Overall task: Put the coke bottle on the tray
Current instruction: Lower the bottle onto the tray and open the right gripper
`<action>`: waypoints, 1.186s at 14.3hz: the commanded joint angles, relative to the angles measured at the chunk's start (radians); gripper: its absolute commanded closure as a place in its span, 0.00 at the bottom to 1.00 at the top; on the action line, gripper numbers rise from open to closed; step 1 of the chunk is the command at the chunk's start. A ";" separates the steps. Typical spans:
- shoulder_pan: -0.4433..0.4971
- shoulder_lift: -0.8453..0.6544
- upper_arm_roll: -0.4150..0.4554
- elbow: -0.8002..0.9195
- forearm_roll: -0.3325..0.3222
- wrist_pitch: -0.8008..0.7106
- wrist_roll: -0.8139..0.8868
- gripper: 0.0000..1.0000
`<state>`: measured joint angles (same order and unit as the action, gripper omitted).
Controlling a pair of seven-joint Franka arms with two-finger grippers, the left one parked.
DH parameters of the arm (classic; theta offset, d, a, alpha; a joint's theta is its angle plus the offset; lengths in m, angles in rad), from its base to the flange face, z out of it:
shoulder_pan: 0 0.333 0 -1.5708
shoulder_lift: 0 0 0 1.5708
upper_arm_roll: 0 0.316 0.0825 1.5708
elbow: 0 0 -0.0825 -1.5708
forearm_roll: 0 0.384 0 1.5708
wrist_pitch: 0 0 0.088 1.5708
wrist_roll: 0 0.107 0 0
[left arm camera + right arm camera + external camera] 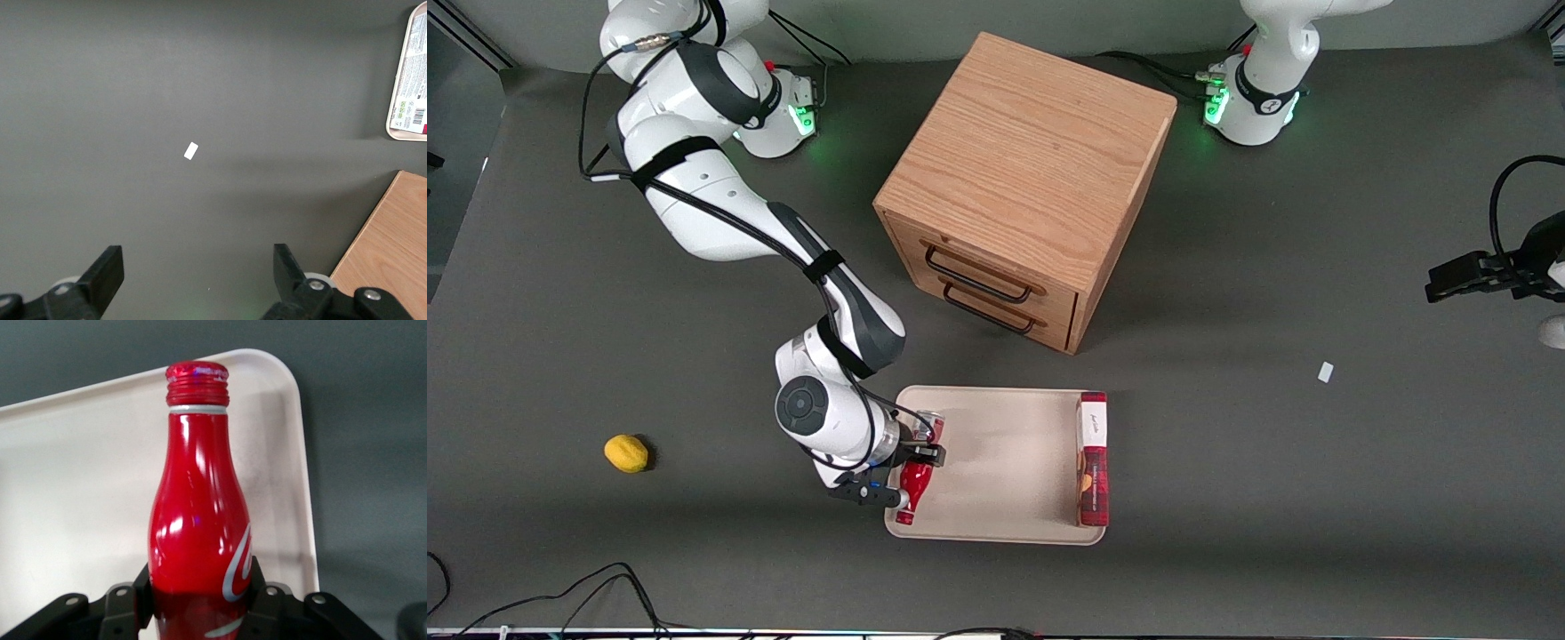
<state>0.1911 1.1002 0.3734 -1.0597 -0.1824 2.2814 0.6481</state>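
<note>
The coke bottle [914, 484] is a slim red bottle with white lettering and a red cap. It lies tilted over the tray's end toward the working arm, neck pointing toward the front camera. My right gripper [919, 462] is shut on the bottle's body. In the right wrist view the bottle [200, 527] fills the middle, both black fingers [142, 587] press its sides, and the gripper [199, 593] holds it over the beige tray [80, 487]. The tray [1005, 462] is large, flat and beige with rounded corners. Whether the bottle touches the tray surface I cannot tell.
A flat red-and-white box [1093, 458] lies on the tray's end toward the parked arm; it also shows in the left wrist view [412, 93]. A wooden drawer cabinet [1023, 187] stands farther from the front camera. A yellow lemon [626, 452] and a white scrap [1326, 372] lie on the table.
</note>
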 commanded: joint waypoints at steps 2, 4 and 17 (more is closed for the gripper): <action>0.004 0.020 0.006 0.041 -0.012 0.015 0.025 0.02; 0.014 0.020 0.002 0.040 -0.014 0.015 0.033 0.00; -0.002 -0.133 -0.017 0.014 -0.019 -0.123 0.012 0.00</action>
<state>0.1956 1.0732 0.3639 -1.0296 -0.1828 2.2584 0.6536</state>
